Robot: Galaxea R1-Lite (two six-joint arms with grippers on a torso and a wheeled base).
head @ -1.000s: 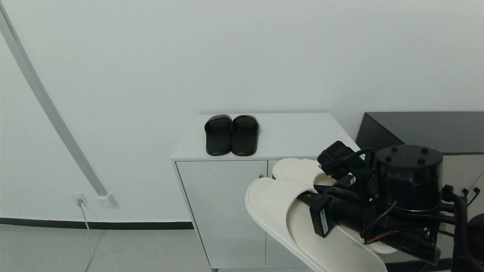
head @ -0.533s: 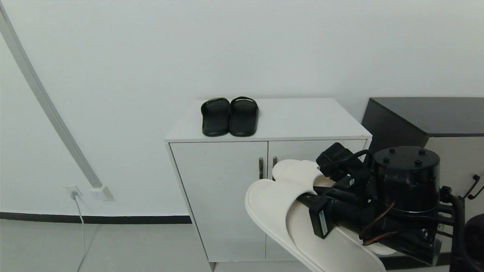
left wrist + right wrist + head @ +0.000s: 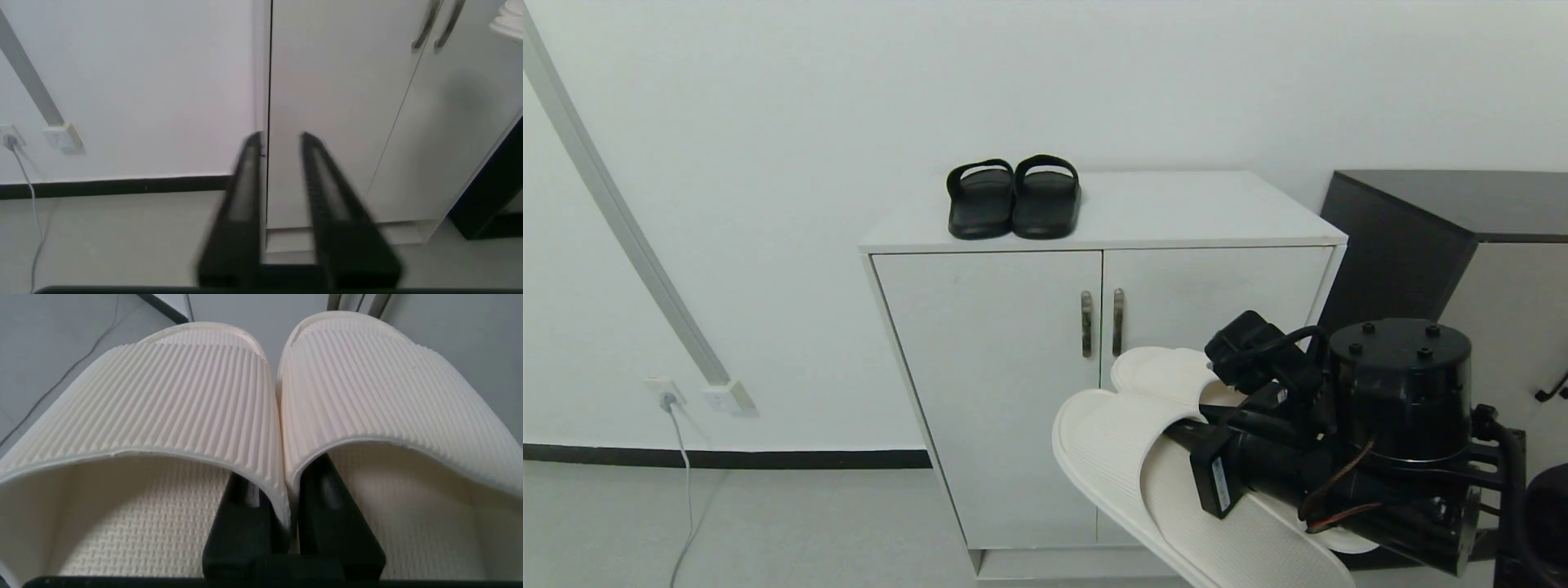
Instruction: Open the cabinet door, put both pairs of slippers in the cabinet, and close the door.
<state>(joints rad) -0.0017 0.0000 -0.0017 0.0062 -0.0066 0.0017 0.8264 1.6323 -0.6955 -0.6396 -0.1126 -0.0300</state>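
Note:
The white cabinet (image 3: 988,367) stands against the wall with both doors shut, its two handles (image 3: 1086,324) side by side at the middle. A black pair of slippers (image 3: 1013,196) rests on its top, toward the left. My right gripper (image 3: 1188,425) hangs in front of the right door, below the handles, shut on the inner edges of a white pair of slippers (image 3: 1127,441). In the right wrist view the white slippers (image 3: 180,392) lie side by side over the right gripper (image 3: 286,498). My left gripper (image 3: 282,151) is narrowly open, holding nothing, low before the cabinet's left door (image 3: 343,98).
A dark cabinet (image 3: 1454,204) adjoins the white one on the right. A wall socket with a cable (image 3: 666,392) and a slanted grey strip (image 3: 613,212) are on the wall at left. Bare floor (image 3: 727,531) lies left of the cabinet.
The camera has sunk: the cabinet now sits higher in the picture and its handles and doors show more fully. The right gripper still holds the white slippers in the same place.

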